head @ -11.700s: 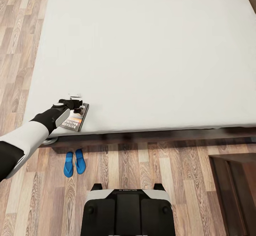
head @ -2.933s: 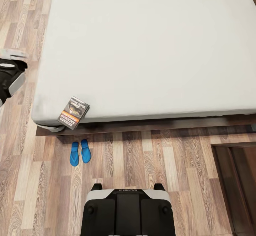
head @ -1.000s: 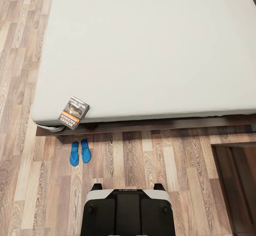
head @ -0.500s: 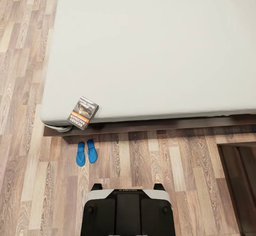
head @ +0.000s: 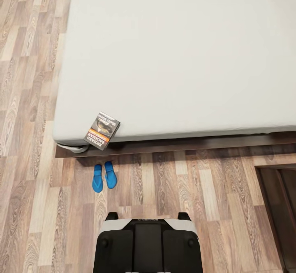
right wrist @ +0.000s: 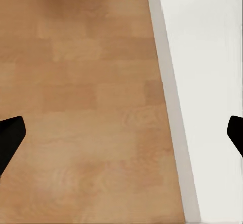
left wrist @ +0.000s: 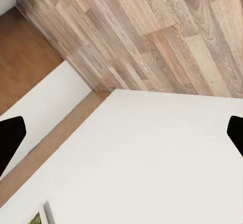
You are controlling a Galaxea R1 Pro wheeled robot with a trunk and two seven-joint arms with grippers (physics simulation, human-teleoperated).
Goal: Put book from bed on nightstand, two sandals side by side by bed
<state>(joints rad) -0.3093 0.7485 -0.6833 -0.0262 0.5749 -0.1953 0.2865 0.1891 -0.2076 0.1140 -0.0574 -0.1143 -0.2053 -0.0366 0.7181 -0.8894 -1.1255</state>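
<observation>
The book (head: pixel 102 130), dark with an orange band, lies at the near left corner of the bed (head: pixel 176 51), its lower end over the mattress edge. The two blue sandals (head: pixel 103 176) rest side by side on the wood floor just in front of that corner. In the left wrist view my left gripper (left wrist: pixel 121 133) is open, its dark fingertips (left wrist: pixel 10 138) far apart with nothing between them, facing a white wall. My right gripper (right wrist: pixel 121 133) is open too, facing brown flooring and a white wall.
A dark brown wooden cabinet (head: pixel 279 207) stands at the lower right edge, close to the bed frame; I cannot tell if it is the nightstand. My base (head: pixel 148 244) is on the plank floor about a sandal's length behind the sandals. A picture frame corner (left wrist: pixel 38 216) hangs on the wall.
The left arm, once at the book, pulled away to the left and left the head view. The whole picture has since shifted right, so the camera moved; book and sandals lie as before.
</observation>
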